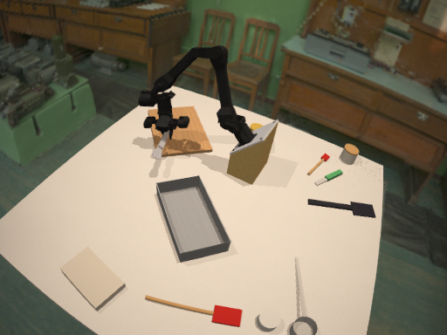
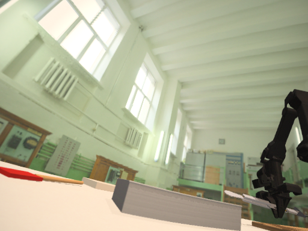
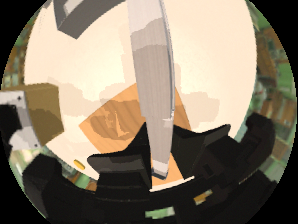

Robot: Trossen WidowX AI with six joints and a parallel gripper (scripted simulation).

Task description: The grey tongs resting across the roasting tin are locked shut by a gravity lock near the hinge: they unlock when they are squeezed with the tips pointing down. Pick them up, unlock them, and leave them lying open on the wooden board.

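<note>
No lettering readable anywhere. The gripper (image 1: 166,129) is clamped on the grey tongs (image 1: 160,147), holding them in the air above the near-left edge of the wooden board (image 1: 188,136); their free end sticks out past that edge over the table (image 1: 109,205). From the side they hang nearly level, clear of the board. At six o'clock from the board sits the roasting tin (image 1: 192,216), open table between. At three o'clock, the tan wedge block (image 1: 251,158) at the arm's base stands near the board's right edge.
</note>
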